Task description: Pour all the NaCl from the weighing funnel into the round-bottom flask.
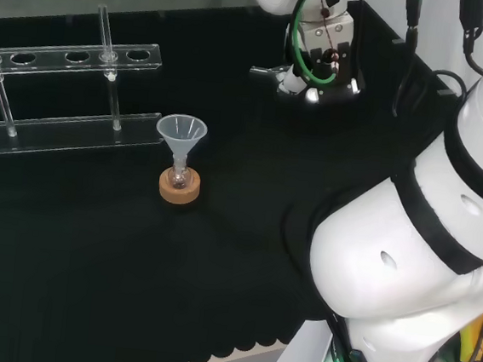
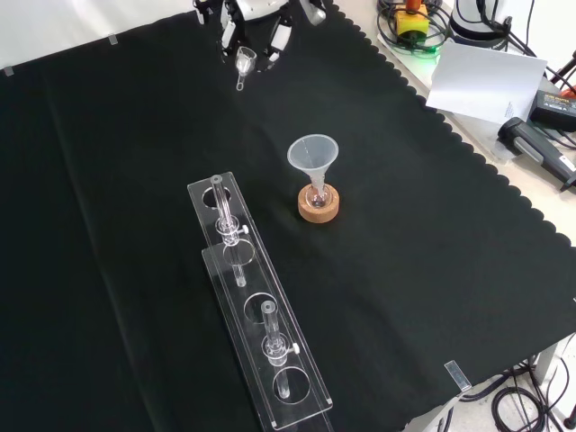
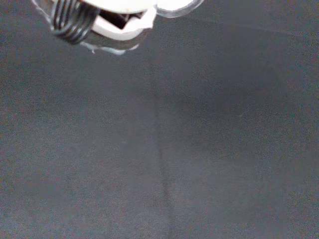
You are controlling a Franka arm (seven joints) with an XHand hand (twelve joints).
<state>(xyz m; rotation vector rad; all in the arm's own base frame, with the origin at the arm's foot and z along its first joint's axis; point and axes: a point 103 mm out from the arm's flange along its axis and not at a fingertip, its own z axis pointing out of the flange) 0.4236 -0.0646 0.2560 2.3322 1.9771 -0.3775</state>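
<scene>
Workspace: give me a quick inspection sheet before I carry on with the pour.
Surface: black cloth, flat, scalloped edge.
Job's things: round-bottom flask upright on a cork ring, a clear funnel in its neck. Weighing funnel at the hand, at the front view's top, apart from the flask; its contents cannot be made out.
Clutter: clear rack with glass tubes, beside the flask, not touching it.
Hand: fingers curled at the weighing funnel.
Cables: green cable along the wrist; loose cables off the bench.
Surroundings: white paper and devices beyond the cloth edge.
</scene>
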